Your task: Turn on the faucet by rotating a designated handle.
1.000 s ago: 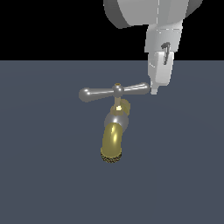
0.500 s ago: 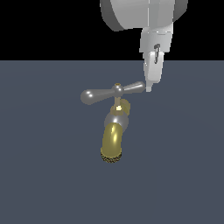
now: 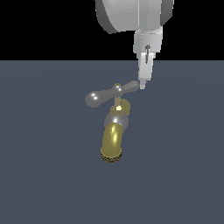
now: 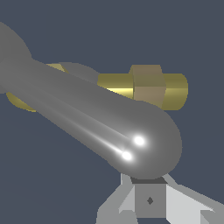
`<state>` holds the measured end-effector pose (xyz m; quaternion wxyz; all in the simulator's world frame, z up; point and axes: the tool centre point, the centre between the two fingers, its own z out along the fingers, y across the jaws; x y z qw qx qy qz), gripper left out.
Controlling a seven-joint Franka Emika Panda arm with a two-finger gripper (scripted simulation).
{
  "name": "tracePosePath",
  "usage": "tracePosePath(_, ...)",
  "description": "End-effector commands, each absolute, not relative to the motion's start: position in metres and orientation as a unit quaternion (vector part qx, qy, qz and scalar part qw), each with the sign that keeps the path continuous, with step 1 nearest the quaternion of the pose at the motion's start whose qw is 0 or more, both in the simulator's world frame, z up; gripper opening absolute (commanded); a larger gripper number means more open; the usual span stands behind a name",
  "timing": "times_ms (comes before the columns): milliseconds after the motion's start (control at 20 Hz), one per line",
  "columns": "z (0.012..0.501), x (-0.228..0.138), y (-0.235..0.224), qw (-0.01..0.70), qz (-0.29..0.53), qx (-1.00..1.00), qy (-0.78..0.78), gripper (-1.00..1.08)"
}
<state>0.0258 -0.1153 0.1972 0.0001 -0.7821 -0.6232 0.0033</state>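
Exterior view: I see the faucet (image 3: 114, 135) standing near the middle of the dark counter (image 3: 43, 175), brass spout curving down toward the camera. The handle (image 3: 111, 92) sits on top as a silver crossbar, angled, one bulb on the exterior view's left, the other arm rising to the exterior view's right. The pincer (image 3: 143, 84) hangs from above with its tip touching that right arm's end. I cannot tell how far the jaws stand apart; it grips nothing that I can see.

Wrist view: the handle (image 4: 100, 122) fills the frame, its rounded bulb just beside the pincer (image 4: 149, 199) body. The brass stem (image 4: 146, 87) lies behind.

Handling, in my judgement: rigid metal, glossy and likely slippery. Push sideways at the bulb end, where leverage is greatest, rather than clamp.
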Motion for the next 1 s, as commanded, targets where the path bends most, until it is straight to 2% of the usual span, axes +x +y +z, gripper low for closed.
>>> tracePosePath(0, 0.198, 0.039, -0.094, 0.000, 0.000, -0.773, -0.634, -1.00)
tracePosePath(100, 0.197, 0.042, -0.093, 0.000, 0.000, -0.773, -0.634, -1.00)
tracePosePath(150, 0.197, 0.034, -0.112, -0.001, 0.004, -0.782, -0.623, -1.00)
tracePosePath(950, 0.198, 0.068, -0.007, 0.000, 0.000, -0.774, -0.633, -1.00)
